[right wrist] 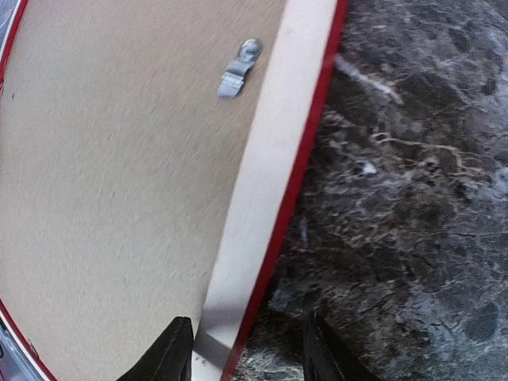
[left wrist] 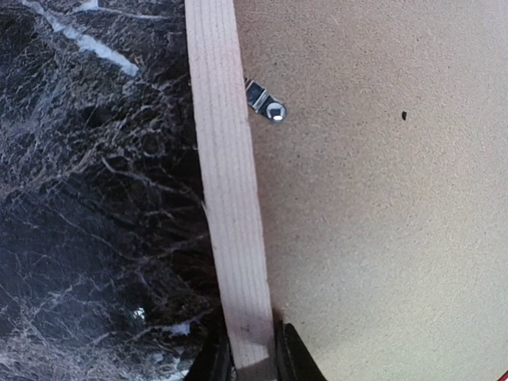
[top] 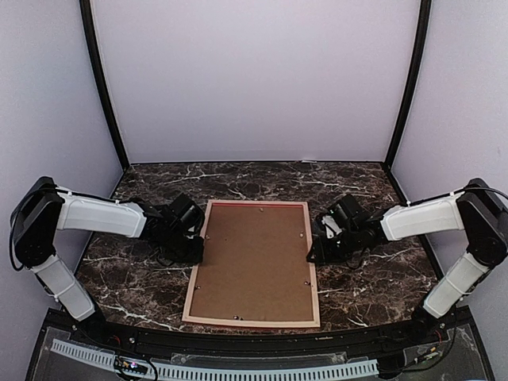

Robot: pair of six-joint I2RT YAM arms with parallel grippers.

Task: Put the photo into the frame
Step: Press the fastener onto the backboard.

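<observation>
The frame lies face down on the table with its pale wood back up, and a brown backing board fills it. The photo is hidden. My left gripper is at the left rail; in the left wrist view it is shut on the pale rail, one finger on each side. My right gripper is at the right rail. In the right wrist view it straddles the rail and stands open, with a gap between its outer finger and the red edge.
Small metal clips sit on the backing board near each rail. Dark marble table surrounds the frame. Pale walls close off the back and sides, and the arm bases stand at the near corners.
</observation>
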